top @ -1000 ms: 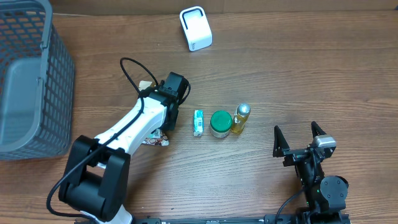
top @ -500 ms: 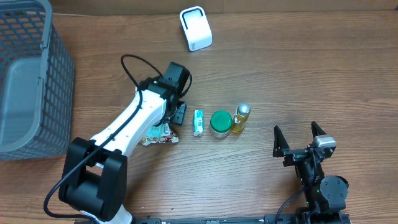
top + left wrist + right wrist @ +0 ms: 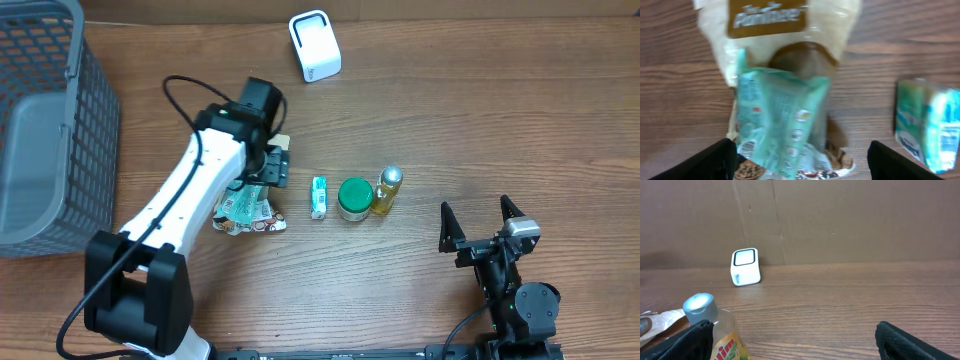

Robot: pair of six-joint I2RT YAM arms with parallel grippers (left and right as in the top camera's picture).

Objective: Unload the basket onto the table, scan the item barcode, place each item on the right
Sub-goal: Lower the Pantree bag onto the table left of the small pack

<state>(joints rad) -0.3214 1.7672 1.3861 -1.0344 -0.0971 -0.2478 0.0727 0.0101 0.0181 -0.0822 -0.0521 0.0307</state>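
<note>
Wood-grain counter (image 3: 480, 110) carries everything here. The left jaws stand wide apart, clamped on nothing, over overlapping snack packets. A beige packet (image 3: 770, 30) lies beyond the jaw tips, and a teal packet (image 3: 780, 120) lies across it, flat on the counter between the tips. I take the teal packet for the item to scan. It is well apart from the white scanner (image 3: 315, 46), which sits far ahead of the left jaws. The right jaws are also spread wide and empty.

Risks, as I judge them:
- Closing here could pinch both packets at once because they overlap, so the wrong code, or none, would face the scanner.
- The thin film may crumple or slip.
- No barcode can be made out on the upturned face, so the packet may need turning.

Count, largest to smallest:
- 1 counter
- 1 grey basket (image 3: 40, 130), far left of the left jaws
- 2 sets of jaws
- at least 2 packets; a patterned edge under the teal one may be a 3rd
- 1 scanner
- 1 green-lidded jar (image 3: 354, 198)
- 1 yellow bottle (image 3: 388, 190)
- 1 small teal box (image 3: 927, 125), right of the left jaws
</note>
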